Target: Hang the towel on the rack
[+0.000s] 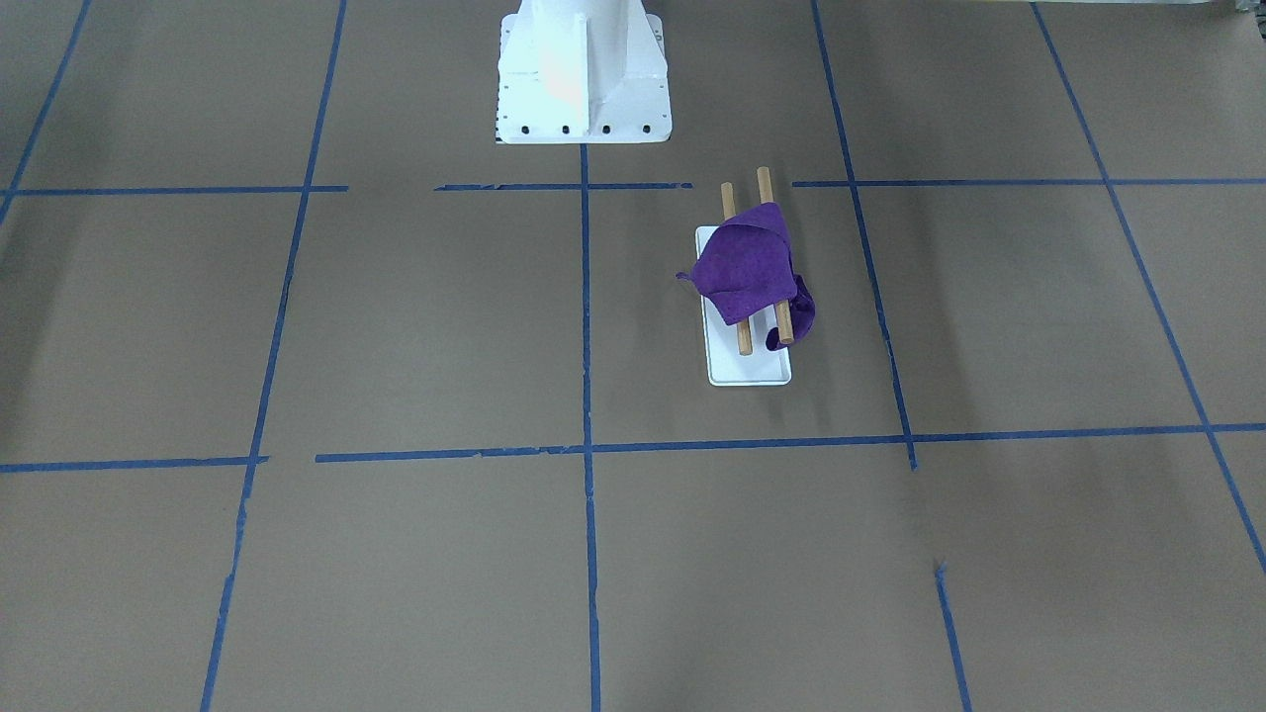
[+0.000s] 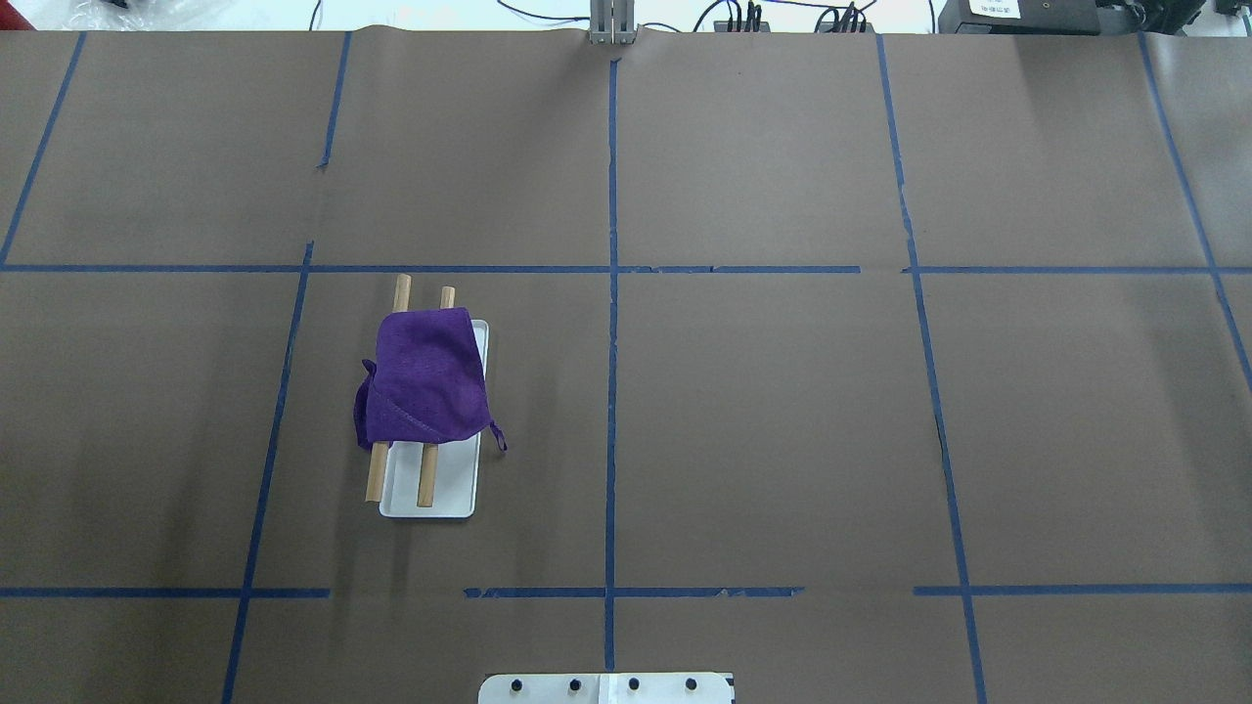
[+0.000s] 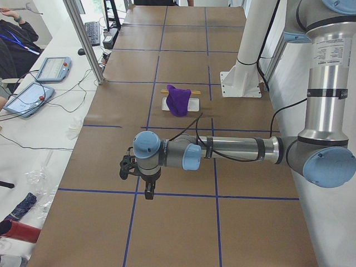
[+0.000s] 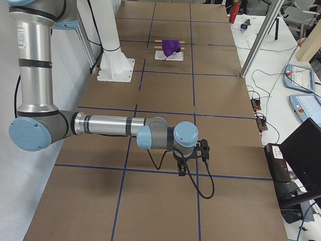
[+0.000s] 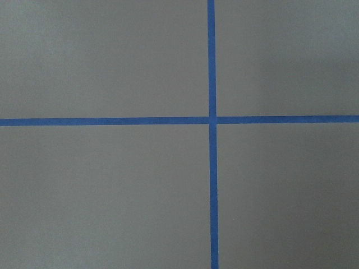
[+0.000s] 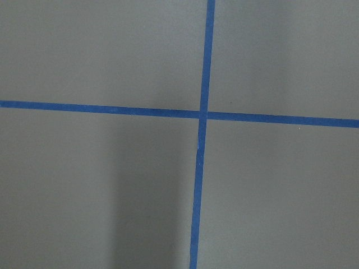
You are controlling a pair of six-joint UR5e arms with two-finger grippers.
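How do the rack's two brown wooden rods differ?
The brown wooden rod on the robot's left runs along the long edge of the white base, with the purple towel bunched beside it. The brown wooden rod on the right runs over the base's middle, cloth flat. Both are parallel, middles covered, ends bare.

towel (image 2: 425, 376): we are seeing purple cloth lying crumpled over both wooden rods (image 2: 426, 476) | rack (image 2: 454, 484): we are seeing it standing on its white base

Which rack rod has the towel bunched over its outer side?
The outer rod, on the robot's left; the towel spills past it. The inner rod sits over the white base.
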